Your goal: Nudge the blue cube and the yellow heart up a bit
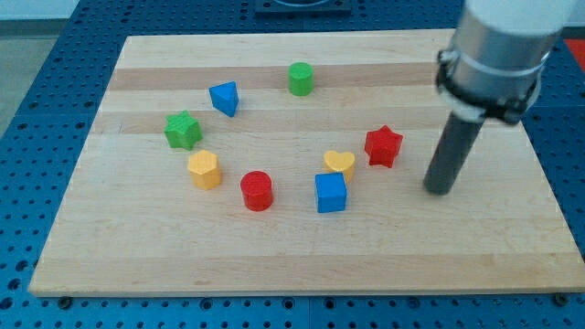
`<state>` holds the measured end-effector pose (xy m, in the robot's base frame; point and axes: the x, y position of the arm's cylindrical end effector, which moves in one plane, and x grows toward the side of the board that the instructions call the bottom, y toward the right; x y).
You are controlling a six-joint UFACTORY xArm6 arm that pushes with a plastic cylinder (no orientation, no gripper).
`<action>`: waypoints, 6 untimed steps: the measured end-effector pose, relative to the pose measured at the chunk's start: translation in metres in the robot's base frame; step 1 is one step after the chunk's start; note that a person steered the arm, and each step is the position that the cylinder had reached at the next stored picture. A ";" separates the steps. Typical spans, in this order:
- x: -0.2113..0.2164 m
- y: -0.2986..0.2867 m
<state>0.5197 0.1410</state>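
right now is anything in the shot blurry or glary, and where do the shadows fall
Camera view: even, soft light, no harsh glare on the wooden board. The blocks are sharp, e.g. the blue cube and yellow heart, each with only a faint shadow at its base. The arm's pale housing at the view's top right looks slightly soft; my tip is blurred too.

No text, label, brand, number or sign can be read anywhere on the board, blocks or rod.

Wooden board [137, 247] carries eight blocks; blue cube [331, 193] touches yellow heart [339, 164].
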 end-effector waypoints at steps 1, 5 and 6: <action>0.042 -0.069; 0.036 -0.096; 0.035 -0.096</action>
